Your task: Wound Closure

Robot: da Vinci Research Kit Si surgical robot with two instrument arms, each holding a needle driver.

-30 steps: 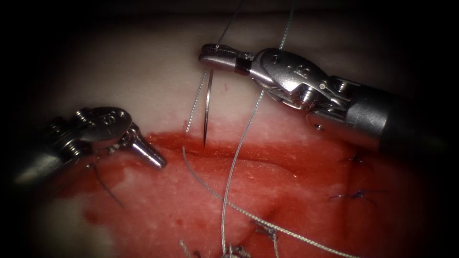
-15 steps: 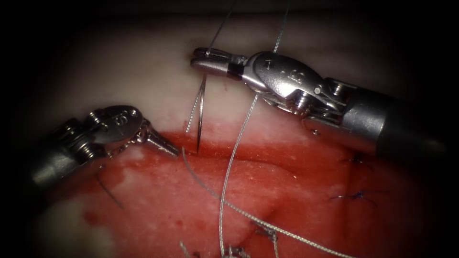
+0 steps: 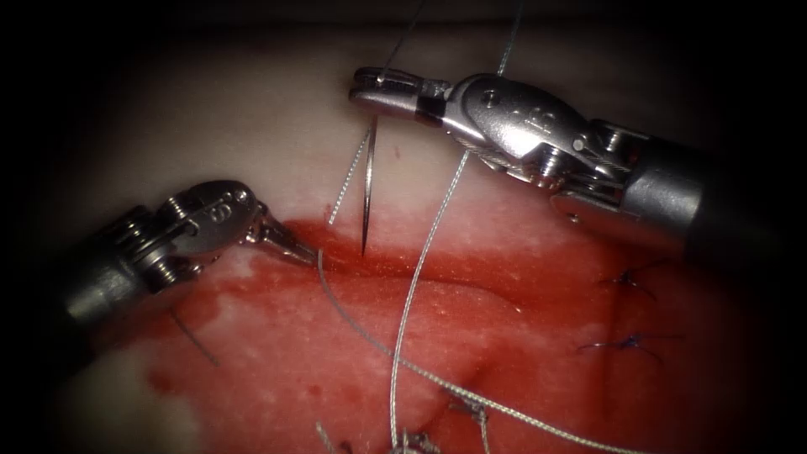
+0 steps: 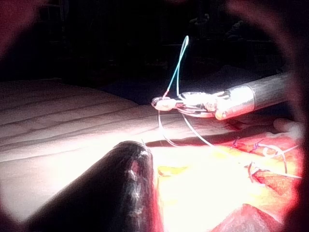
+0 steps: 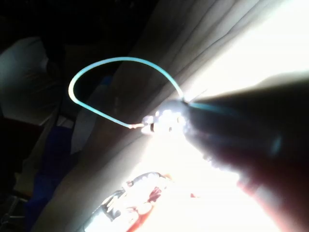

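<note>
My right tool (image 3: 378, 84) is shut on the curved needle (image 3: 368, 185) near its thread end. The needle hangs point down, and its tip meets the far edge of the cut (image 3: 471, 273) near the cut's left end; I cannot tell if it has entered the tissue (image 3: 252, 126). My left tool (image 3: 294, 245) lies just left of the tip, jaws shut on nothing I can see, touching the red tissue where the thread (image 3: 403, 336) comes out. In the left wrist view the right tool (image 4: 161, 103) holds the needle (image 4: 161, 128) above the tissue.
Long loops of thread cross the red fluid in front of the cut and rise past the right tool. Finished stitches (image 3: 626, 343) sit at the right, and knots (image 3: 471, 408) lie near the front edge. A short cut end of thread (image 3: 193, 336) lies under the left tool.
My left tool has moved right, up to the cut's left end. The right tool dipped left with the needle, then came back up; the needle's tip stays at the cut's edge.
</note>
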